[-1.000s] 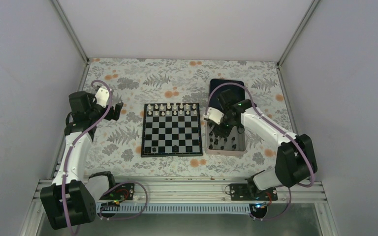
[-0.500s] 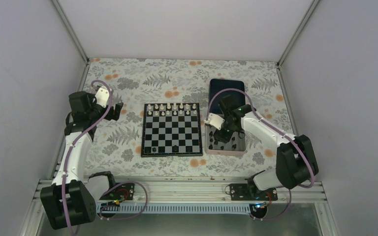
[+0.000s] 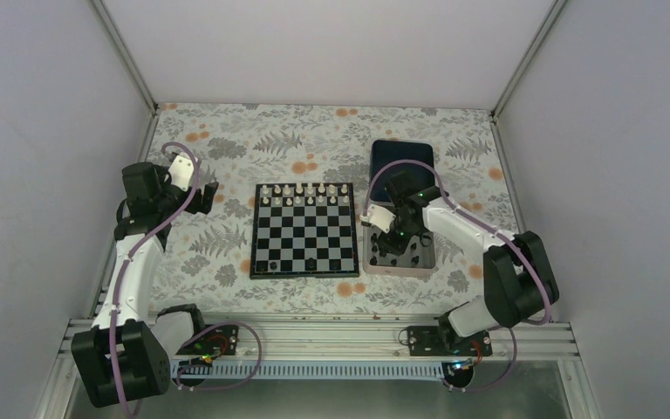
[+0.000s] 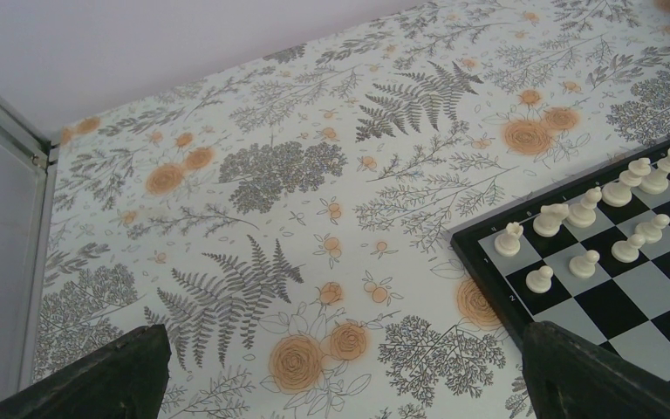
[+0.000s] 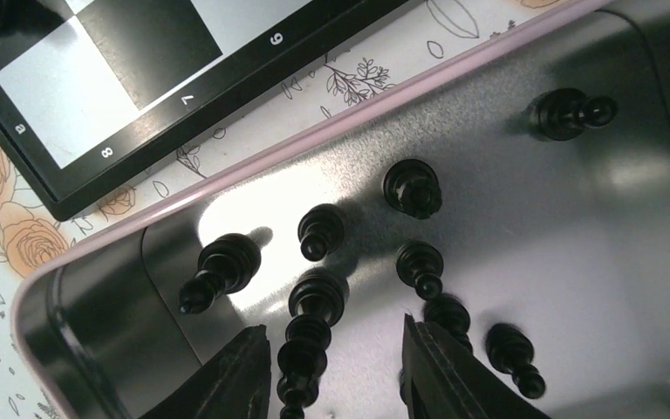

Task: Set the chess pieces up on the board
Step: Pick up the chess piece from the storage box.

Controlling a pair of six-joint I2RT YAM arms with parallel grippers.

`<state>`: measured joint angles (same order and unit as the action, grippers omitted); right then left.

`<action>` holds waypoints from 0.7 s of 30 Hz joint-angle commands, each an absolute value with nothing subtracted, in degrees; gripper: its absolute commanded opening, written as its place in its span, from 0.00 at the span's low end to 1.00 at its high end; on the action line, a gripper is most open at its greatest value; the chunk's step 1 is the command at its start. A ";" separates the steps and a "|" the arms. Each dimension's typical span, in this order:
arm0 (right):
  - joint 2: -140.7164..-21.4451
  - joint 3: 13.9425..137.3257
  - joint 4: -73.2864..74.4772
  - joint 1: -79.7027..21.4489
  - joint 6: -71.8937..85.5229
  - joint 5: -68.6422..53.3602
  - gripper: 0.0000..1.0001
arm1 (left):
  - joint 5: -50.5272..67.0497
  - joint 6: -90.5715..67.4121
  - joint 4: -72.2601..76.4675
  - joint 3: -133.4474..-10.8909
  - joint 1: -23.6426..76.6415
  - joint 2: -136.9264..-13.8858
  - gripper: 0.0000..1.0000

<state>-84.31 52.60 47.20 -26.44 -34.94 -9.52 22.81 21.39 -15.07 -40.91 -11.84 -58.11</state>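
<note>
Most black chess pieces (image 5: 412, 188) lay in the silver tray (image 5: 576, 262); we saw barely two along the lower edge of the board (image 3: 304, 229). Left gripper (image 4: 345, 349) gaped; right gripper (image 5: 336, 349) straddled one, unclenched.

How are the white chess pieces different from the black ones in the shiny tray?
The white pieces are pale; the black pieces are dark. The white pieces stand in two neat rows on the far edge of the board; the black pieces sit scattered in the silver tray. Both are tiny chess figures.
</note>
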 commanded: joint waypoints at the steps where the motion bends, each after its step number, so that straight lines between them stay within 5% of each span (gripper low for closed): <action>1: -86.67 52.25 46.01 -25.93 -34.78 -11.40 0.38 | 23.54 20.93 -14.28 -40.72 -12.13 -57.70 1.00; 21: -86.87 51.42 47.17 -25.88 -33.86 -12.13 0.23 | 23.73 20.97 -14.47 -40.62 -12.13 -57.29 1.00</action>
<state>-87.07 51.79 47.29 -26.44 -34.48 -10.83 22.76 21.39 -15.09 -40.91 -11.84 -58.11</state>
